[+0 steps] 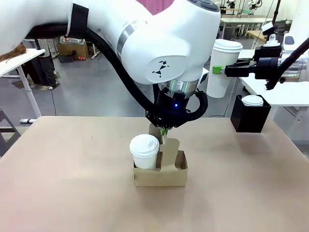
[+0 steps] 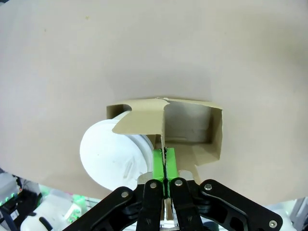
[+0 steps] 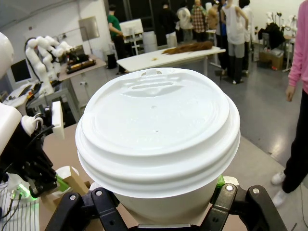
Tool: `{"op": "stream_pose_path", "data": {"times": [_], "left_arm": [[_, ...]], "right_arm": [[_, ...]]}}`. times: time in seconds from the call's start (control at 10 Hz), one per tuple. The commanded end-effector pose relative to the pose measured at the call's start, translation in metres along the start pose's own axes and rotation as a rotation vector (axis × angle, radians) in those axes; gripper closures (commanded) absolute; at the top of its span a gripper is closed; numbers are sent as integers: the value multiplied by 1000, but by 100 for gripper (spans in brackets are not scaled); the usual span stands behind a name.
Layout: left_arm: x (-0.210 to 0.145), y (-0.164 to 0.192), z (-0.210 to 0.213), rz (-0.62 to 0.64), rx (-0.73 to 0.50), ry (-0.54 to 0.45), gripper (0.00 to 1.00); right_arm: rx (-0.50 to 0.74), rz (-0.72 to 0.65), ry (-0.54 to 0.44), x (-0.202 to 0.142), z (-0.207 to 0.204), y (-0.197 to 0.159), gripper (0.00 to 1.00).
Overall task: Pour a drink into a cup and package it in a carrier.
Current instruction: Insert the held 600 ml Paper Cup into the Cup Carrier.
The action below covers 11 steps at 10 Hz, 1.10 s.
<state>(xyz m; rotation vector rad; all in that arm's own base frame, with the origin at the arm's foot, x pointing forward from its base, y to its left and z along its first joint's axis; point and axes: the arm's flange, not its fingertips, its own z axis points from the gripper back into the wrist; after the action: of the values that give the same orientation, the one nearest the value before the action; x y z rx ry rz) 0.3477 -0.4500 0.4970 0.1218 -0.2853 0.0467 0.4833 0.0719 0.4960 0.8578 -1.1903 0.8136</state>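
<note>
Table (image 1: 72, 193), tan, bare along its 6 o'clock edge; carrier (image 1: 166, 176) at its middle, standing flat, brown card with a tall tab (image 1: 170, 147) rising between two slots; cup (image 1: 144, 147), white with a white lid, seated upright in the slot at 9 o'clock of the tab, its rim well above the carrier wall; the slot at 3 o'clock shows its bare card floor in the left wrist view. Left jaws point straight down onto the top of the tab, closed tight; their green pads (image 2: 158, 166) press on either face of the thin card, just beside the cup's lid. Farther off, at 2 o'clock from the carrier, a black box (image 1: 246, 123) stands near the table's far edge, a white lid (image 1: 252, 100) showing at its top. Above it, at 1 o'clock and well clear of the table, a big cup (image 1: 223, 67), white and lidded, hangs upright; right jaws reach in from 3 o'clock and clamp its wall, fingers against both sides in the right wrist view. Beyond, at 12 o'clock, white tables and standing people.
</note>
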Motion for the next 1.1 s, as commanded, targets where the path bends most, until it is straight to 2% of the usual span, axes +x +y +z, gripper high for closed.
{"op": "stream_pose_path", "data": {"times": [0.0,0.4,0.5,0.6,0.7,0.8,0.9,1.0], "left_arm": [[3,2,-1,4,2,1,98],[3,2,-1,4,2,1,98],[3,2,-1,6,1,0,40],[4,11,2,-12,-14,15,40],[5,18,8,-28,-33,27,0],[7,27,20,-54,-62,39,36],[10,37,34,-84,-85,48,0],[15,48,47,-137,-112,82,0]], "right_arm": [[9,5,-1,3,1,1,20],[9,5,-1,3,1,1,20],[9,5,-1,3,1,1,20],[9,5,-1,3,1,1,20],[0,0,0,0,0,0,20],[78,-8,30,-2,-8,-10,20],[159,-13,50,-5,-16,-19,20],[202,-2,75,-10,-25,-26,20]]}}
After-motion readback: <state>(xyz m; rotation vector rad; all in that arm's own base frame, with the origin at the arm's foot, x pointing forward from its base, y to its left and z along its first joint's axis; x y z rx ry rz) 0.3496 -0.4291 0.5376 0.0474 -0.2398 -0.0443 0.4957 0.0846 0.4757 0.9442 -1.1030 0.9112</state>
